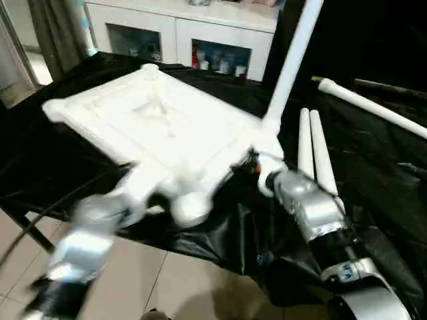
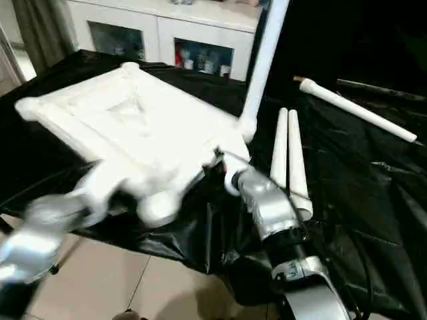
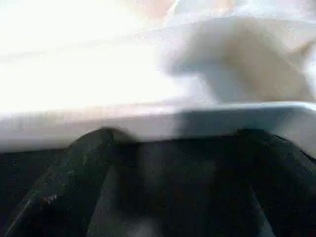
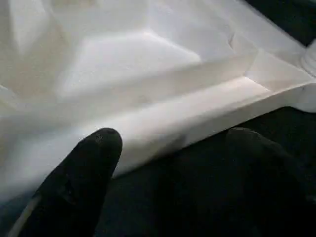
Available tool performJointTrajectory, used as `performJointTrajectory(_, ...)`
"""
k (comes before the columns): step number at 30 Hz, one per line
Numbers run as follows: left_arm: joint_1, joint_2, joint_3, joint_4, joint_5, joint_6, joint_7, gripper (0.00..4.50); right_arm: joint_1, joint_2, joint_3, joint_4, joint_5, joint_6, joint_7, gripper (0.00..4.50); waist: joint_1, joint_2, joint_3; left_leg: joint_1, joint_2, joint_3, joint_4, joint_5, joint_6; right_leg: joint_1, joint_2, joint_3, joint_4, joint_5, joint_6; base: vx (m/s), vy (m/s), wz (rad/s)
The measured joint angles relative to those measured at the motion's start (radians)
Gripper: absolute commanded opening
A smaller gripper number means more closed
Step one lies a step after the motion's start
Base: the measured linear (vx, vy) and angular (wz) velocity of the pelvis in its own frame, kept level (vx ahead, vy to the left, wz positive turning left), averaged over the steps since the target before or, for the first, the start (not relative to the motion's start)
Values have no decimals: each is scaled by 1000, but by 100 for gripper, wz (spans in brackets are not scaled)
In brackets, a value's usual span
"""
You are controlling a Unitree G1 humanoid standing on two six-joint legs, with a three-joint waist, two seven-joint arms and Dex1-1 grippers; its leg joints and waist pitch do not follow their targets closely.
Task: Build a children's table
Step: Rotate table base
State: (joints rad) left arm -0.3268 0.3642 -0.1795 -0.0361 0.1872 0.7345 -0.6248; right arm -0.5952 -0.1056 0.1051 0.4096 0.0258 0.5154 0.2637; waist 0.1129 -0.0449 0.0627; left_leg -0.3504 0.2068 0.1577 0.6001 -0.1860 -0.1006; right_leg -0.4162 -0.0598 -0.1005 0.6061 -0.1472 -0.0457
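Observation:
The white tabletop (image 1: 153, 120) lies underside up on a black-covered table. One white leg (image 1: 290, 63) stands upright in its right corner socket. Two more legs (image 1: 313, 150) lie side by side to the right, and another leg (image 1: 373, 107) lies further back. My left gripper (image 3: 175, 140) is at the tabletop's near edge beside a round corner socket (image 1: 190, 207); its black fingers (image 3: 94, 148) stand apart under the rim, open. My right gripper (image 4: 175, 136) is open at the near right edge, its fingers (image 4: 98, 148) just short of the rim (image 4: 197, 123).
A white cabinet (image 1: 180, 33) with glass doors stands behind the table. The black cover (image 1: 373, 180) hangs over the table's front edge above a tiled floor (image 1: 167, 280). A curtain (image 1: 53, 27) hangs at the back left.

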Motion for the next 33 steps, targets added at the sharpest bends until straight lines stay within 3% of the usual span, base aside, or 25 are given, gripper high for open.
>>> performJointTrajectory(3,-73,-54,-37,80,-4,-67,15,448,-5,-23,-55,-74,6,97,-30,384,-4,6,-2,0,0,-2,0,0,0,2,0,-1,-3,3,5,0,0,0)
performJointTrajectory(9,-138,-100,-80,190,7,-132,49,450,-37,-43,-169,-144,46,207,-83,412,-10,31,-2,-4,0,-2,-2,0,0,0,1,-1,-7,4,6,0,0,0)
performJointTrajectory(13,-135,-67,-83,154,-5,-132,8,450,-76,-65,-242,-153,56,287,-141,446,-13,31,-3,-6,0,-1,-3,0,0,-3,1,-1,-6,2,6,0,0,0)
performJointTrajectory(16,-110,-21,-78,54,-63,-170,-85,450,-94,-83,-294,-127,55,365,-184,449,-14,31,-3,-5,0,0,-3,0,0,-2,1,0,-6,1,6,0,0,0)
performJointTrajectory(33,-110,-23,-76,36,-77,-177,-110,450,-94,-81,-302,-119,55,380,-195,449,-22,31,-3,-3,0,6,-3,0,0,-2,1,2,-5,1,7,0,0,0)
